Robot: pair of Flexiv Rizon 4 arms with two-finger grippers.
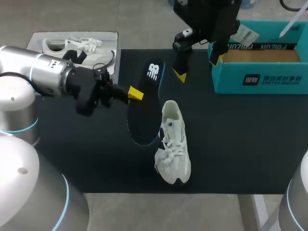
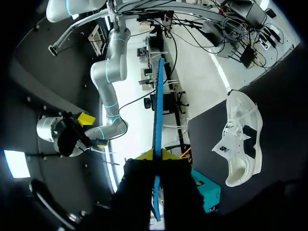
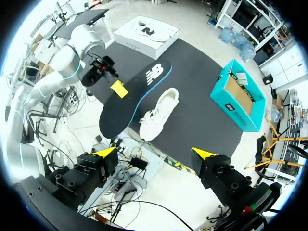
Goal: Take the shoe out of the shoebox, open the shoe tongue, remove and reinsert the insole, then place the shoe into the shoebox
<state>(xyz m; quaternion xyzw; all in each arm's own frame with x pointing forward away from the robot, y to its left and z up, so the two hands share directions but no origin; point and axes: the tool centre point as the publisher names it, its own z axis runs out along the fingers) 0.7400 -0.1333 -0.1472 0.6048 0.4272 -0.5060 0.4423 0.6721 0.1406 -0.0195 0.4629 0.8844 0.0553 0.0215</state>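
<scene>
One insole [image 1: 146, 113] pinched in left gripper [image 2: 155, 156] — right gripper [image 3: 155, 153] spread apart; two shoes [image 1: 174, 144], two shoeboxes [image 1: 260, 81].

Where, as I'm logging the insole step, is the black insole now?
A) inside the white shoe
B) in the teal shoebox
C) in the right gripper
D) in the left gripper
D: the left gripper is shut on the black insole, which is outside the white shoe.

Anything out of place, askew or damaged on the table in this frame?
Nothing damaged or spilled. The insole is out of the shoe, held over the mat in the left pincer, which fits the task. The shoe lies on the mat, laces loose, apart from the open shoebox.
</scene>
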